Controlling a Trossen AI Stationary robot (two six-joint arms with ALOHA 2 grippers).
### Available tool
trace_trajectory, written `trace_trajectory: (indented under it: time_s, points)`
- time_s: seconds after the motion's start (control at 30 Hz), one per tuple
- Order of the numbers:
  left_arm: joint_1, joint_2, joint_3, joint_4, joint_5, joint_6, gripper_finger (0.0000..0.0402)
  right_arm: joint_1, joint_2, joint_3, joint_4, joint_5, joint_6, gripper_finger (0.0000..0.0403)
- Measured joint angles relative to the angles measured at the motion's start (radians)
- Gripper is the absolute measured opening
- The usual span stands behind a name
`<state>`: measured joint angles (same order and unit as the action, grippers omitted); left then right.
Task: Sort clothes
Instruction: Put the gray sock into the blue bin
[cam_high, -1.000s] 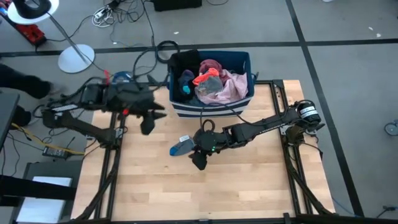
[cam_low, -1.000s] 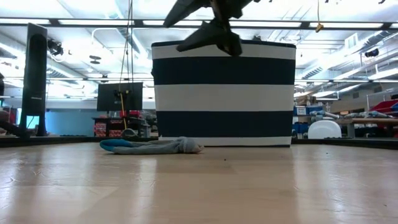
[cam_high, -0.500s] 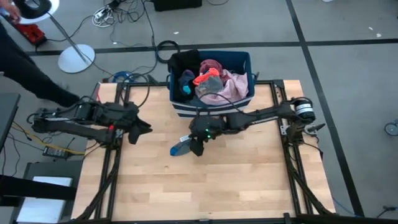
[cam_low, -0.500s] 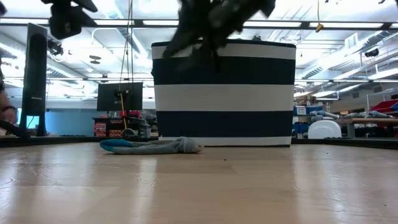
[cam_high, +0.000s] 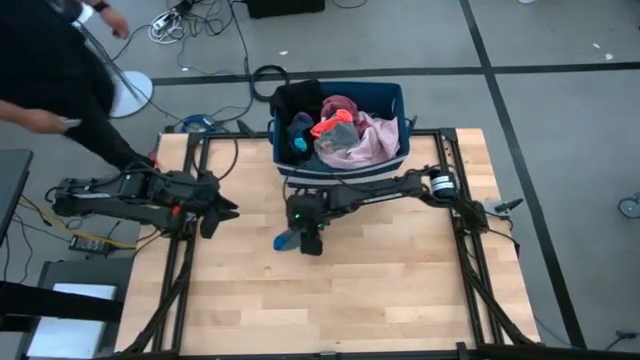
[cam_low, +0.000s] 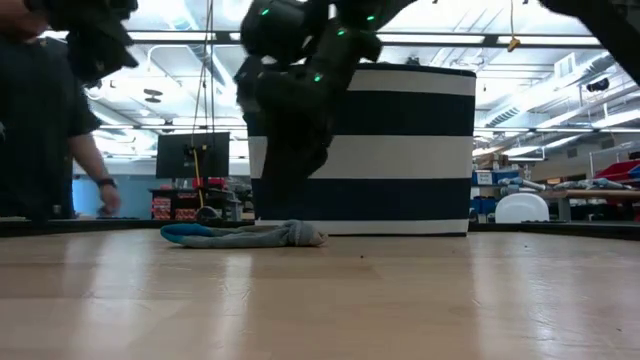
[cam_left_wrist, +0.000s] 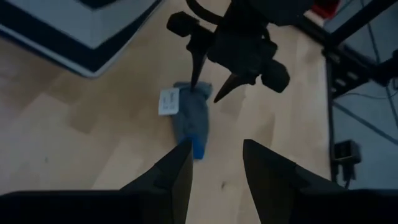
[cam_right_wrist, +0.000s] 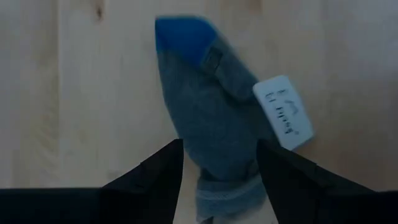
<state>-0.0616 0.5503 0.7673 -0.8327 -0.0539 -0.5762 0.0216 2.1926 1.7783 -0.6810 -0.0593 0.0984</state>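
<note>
A grey sock (cam_high: 286, 241) with a blue toe and a white tag lies flat on the wooden table in front of the striped bin. It also shows in the low view (cam_low: 245, 235) and the right wrist view (cam_right_wrist: 214, 124). My right gripper (cam_high: 310, 238) is open and points down over the sock's cuff end, its fingers on either side of the sock (cam_right_wrist: 217, 186). In the low view it hangs a little above the sock (cam_low: 290, 195). My left gripper (cam_high: 222, 211) is open and empty near the table's left edge (cam_left_wrist: 214, 165). Several clothes (cam_high: 345, 135) are piled in the bin.
The dark blue bin with a white stripe (cam_low: 360, 150) stands at the table's far middle, right behind the sock. A person in dark clothes (cam_high: 50, 70) stands beyond the table's far left corner. Bare wood (cam_high: 380, 290) lies at the near side and the right.
My right gripper has gone toward the table's left edge and down, and now hangs over the sock's cuff end. My left gripper has drawn back toward the table's left edge. The sock has stayed where it was. A person at the far left has moved closer to the table.
</note>
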Motion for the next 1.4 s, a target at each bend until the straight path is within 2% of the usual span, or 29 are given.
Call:
trace_trajectory:
  time_s: [0.23,0.57,0.67,0.77,0.83,0.9,1.07,1.23,1.4]
  points:
    - [0.000,-0.045,-0.129,0.078,0.000,-0.003,0.0147,0.000,0.115,0.154,-0.090,0.003,-0.049,0.0206]
    - [0.000,-0.114,-0.271,0.204,0.004,0.055,0.0147,0.000,0.175,0.166,-0.219,-0.009,-0.059,0.0171]
    - [0.000,-0.124,-0.297,0.201,0.024,0.106,0.0147,0.003,0.175,0.166,-0.273,-0.009,-0.052,0.0129]
    - [0.000,-0.123,-0.312,0.184,0.053,0.124,0.0147,0.005,0.163,0.162,-0.310,-0.009,-0.046,0.0052]
    - [0.000,-0.118,-0.317,0.192,0.060,0.070,0.0147,0.009,0.153,0.160,-0.340,-0.010,-0.036,0.0015]
    - [0.000,-0.118,-0.333,0.264,0.044,0.101,0.0147,0.012,0.139,0.157,-0.358,0.000,0.001,0.0014]
    - [0.000,-0.121,-0.402,0.535,0.046,0.409,0.0147,0.020,0.060,0.156,-0.395,0.017,0.041,0.0006]
    - [0.000,-0.119,-0.545,0.754,0.047,0.435,0.0147,0.023,-0.060,0.157,-0.483,0.077,0.078,0.0003]
    - [0.000,-0.120,-0.696,1.086,0.078,0.439,0.0147,0.016,-0.220,0.158,-0.578,0.176,0.142,0.0002]
